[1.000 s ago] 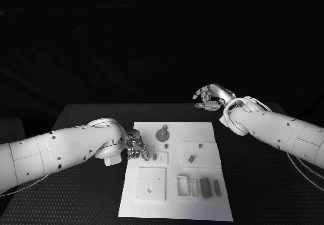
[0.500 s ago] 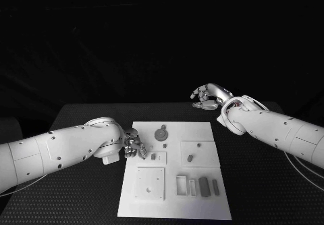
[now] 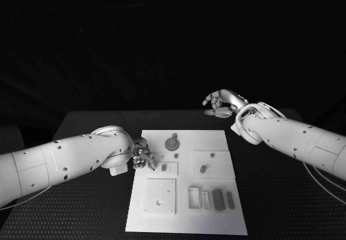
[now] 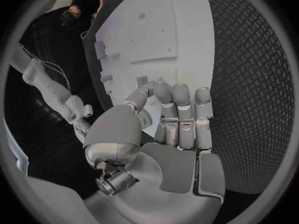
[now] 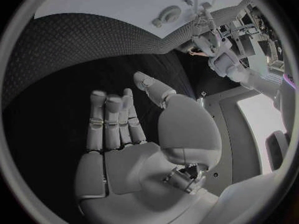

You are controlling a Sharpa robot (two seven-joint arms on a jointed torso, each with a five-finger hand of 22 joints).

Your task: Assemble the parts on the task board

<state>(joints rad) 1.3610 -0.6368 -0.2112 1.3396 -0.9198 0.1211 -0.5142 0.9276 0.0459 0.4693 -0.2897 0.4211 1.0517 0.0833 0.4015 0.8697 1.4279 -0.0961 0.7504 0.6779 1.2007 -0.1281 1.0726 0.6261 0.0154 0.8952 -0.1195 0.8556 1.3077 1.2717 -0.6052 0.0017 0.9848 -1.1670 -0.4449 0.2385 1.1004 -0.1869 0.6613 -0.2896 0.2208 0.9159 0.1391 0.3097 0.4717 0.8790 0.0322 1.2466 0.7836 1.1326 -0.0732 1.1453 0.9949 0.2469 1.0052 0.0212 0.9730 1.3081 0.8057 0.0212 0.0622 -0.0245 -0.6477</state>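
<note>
While the left hand grips a small part and the right hangs empty, fingers apart, white task board [image 3: 216, 220], small grey parts [image 3: 218, 196].

— What lay behind the counter [image 3: 94, 125]?
— Only darkness; no wall could be made out.
— And the counter itself?
— It was black, with a fine woven-looking texture across its top.

Bare black table [image 3: 86, 200] left of task board [image 3: 216, 136]: open passage. Bare strip right of board: open. Left hand [image 3: 143, 156] at board's left edge, beside small parts [image 3: 165, 167]: blocks that side. Right hand [image 3: 222, 105] above table's far edge, apart from board. Round part [image 3: 173, 144] standing near far end.
</note>
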